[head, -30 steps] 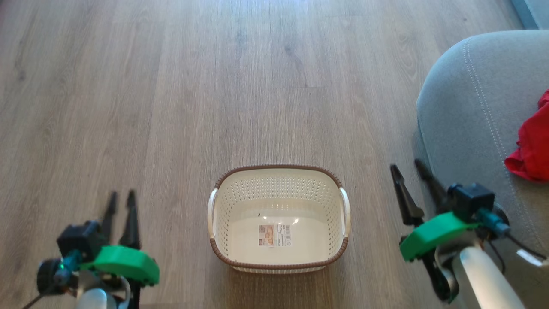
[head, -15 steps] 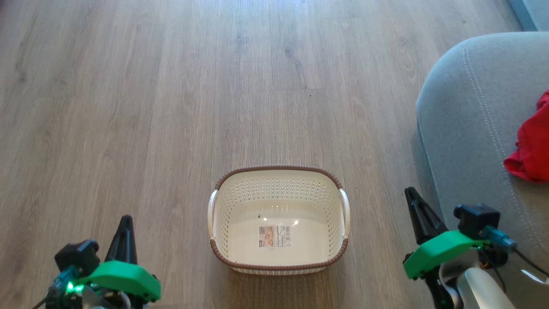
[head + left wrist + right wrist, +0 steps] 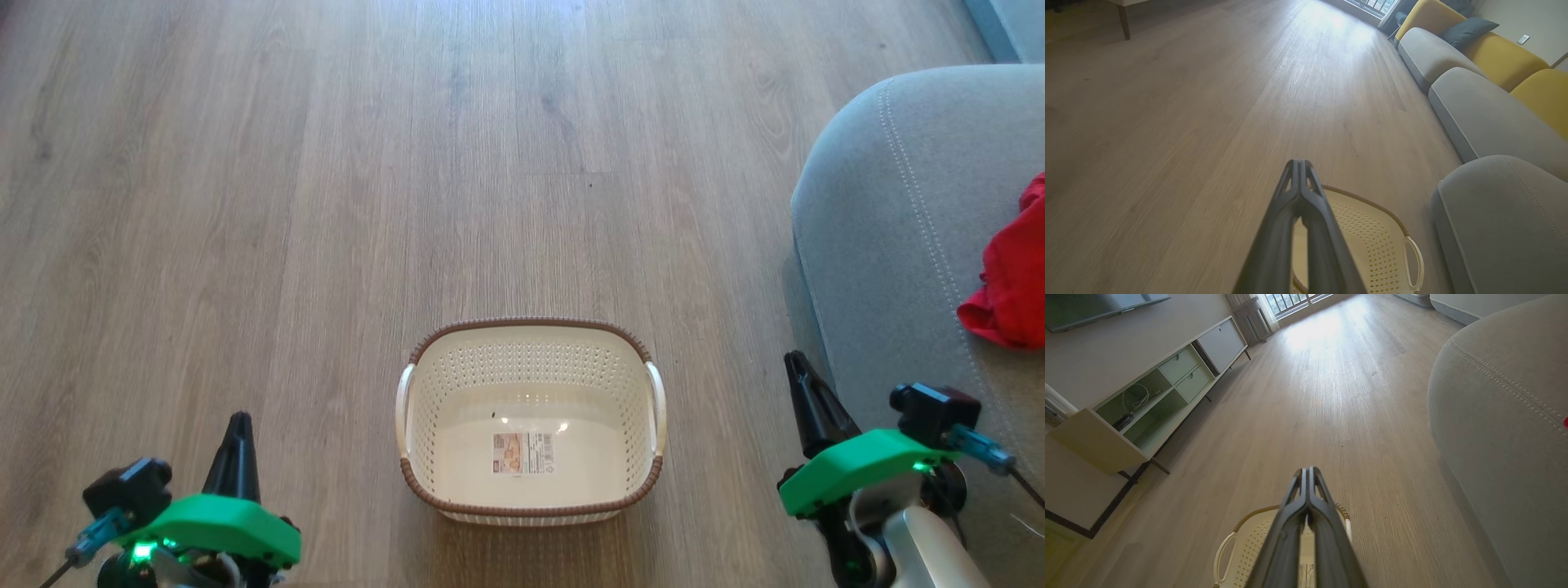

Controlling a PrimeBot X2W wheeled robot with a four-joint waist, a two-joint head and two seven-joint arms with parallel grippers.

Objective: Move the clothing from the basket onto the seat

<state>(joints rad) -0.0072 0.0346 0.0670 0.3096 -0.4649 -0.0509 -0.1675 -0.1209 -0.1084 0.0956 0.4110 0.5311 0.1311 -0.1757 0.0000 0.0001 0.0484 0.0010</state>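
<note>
The cream perforated basket (image 3: 645,359) with a brown rim stands on the wood floor, holding nothing but a label sticker (image 3: 522,450) on its bottom. Bright red clothing (image 3: 1008,286) lies on the grey seat (image 3: 898,212) at the right edge of the head view. My left gripper (image 3: 238,425) is shut with nothing in it, low at the left of the basket. My right gripper (image 3: 796,363) is shut and bare too, between the basket and the seat's rounded corner. The left wrist view shows its closed fingertips (image 3: 1299,165) above the basket (image 3: 1372,241); the right wrist view shows closed fingertips (image 3: 1306,473) over the basket (image 3: 1245,547).
Further grey seat cushions (image 3: 1478,114) with yellow backrests (image 3: 1498,53) run along the right of the room. A low media cabinet (image 3: 1151,400) with open shelves stands on the opposite side. Wood floor (image 3: 408,163) stretches ahead of the basket.
Both grippers have closed from open and drawn back toward the lower edge of the head view. Basket and red clothing have stayed put.
</note>
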